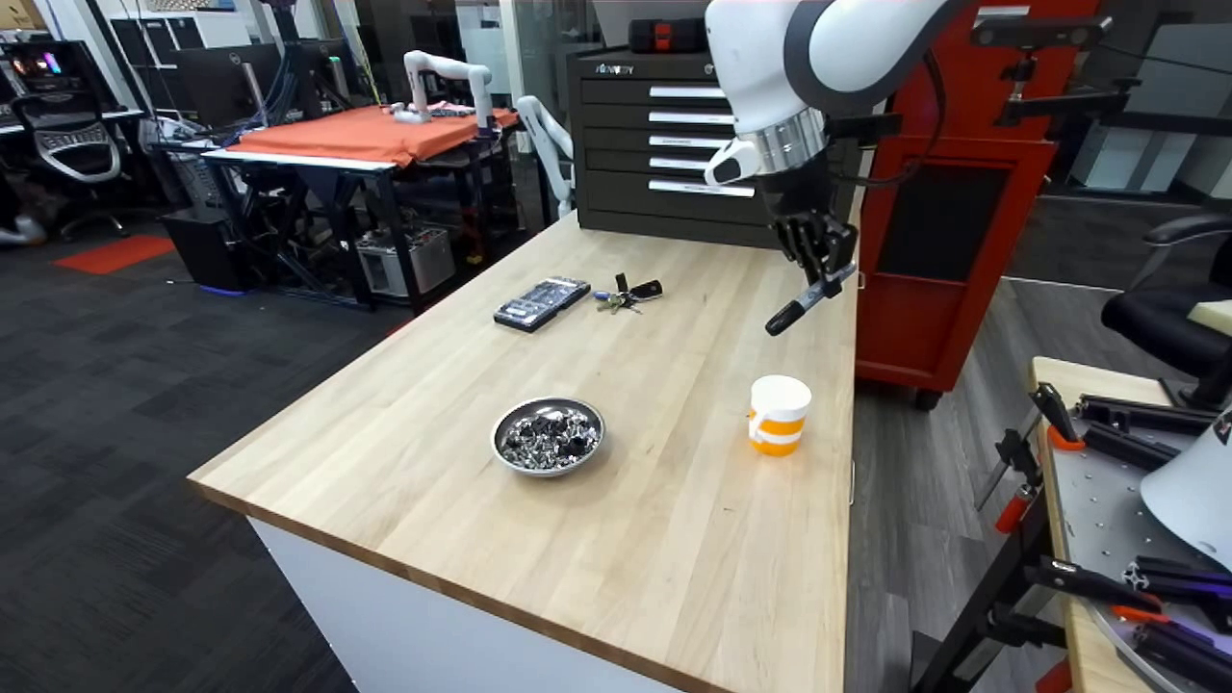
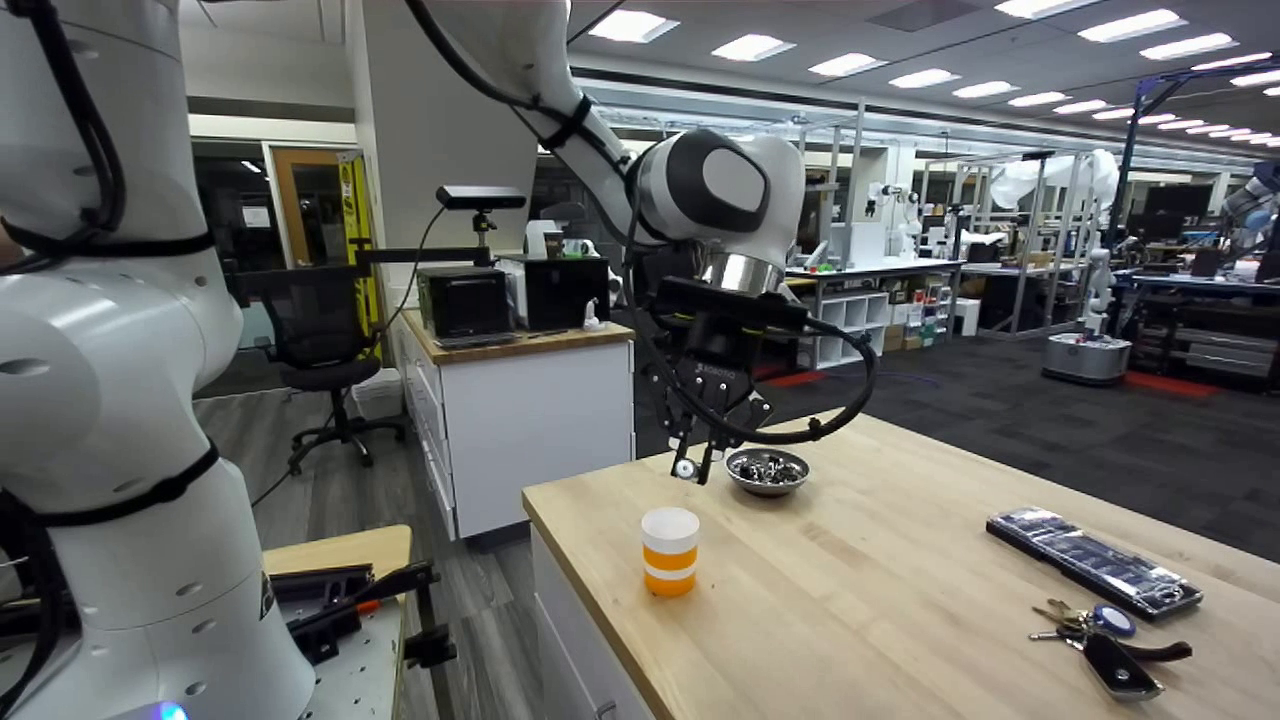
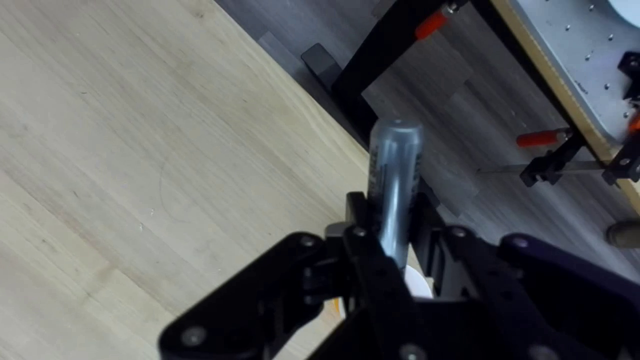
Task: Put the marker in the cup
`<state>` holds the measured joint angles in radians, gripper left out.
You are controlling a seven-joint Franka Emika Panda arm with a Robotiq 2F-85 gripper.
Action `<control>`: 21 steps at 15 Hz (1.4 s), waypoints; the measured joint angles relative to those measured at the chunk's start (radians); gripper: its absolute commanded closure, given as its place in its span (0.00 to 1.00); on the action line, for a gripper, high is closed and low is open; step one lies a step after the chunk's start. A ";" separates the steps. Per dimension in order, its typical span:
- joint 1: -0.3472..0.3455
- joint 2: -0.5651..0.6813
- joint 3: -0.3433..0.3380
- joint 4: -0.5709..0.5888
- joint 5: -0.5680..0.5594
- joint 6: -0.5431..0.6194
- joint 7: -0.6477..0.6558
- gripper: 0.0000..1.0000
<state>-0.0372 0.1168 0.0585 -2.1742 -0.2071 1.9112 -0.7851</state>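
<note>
Above the level of the cup (image 1: 782, 412), which stands upright on the worktop (image 1: 635, 558), the marker (image 3: 394, 185) is clamped between the jaws at its grey part. Well apart from the cup are the metal bowl (image 1: 545, 472) with small shiny pieces (image 1: 549, 441), the keys (image 1: 637, 291) and the flat dark device (image 1: 542, 303).

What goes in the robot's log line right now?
gripper: holding marker | marker: midair, not in cup | cup: upright on table
</note>
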 measured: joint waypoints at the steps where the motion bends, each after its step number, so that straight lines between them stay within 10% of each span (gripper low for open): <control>1: 0.009 0.011 0.002 0.014 -0.011 -0.023 -0.002 0.94; 21: 0.082 0.284 0.060 0.239 -0.128 -0.240 -0.071 0.94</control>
<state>0.0447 0.4012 0.1189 -1.9348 -0.3352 1.6712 -0.8565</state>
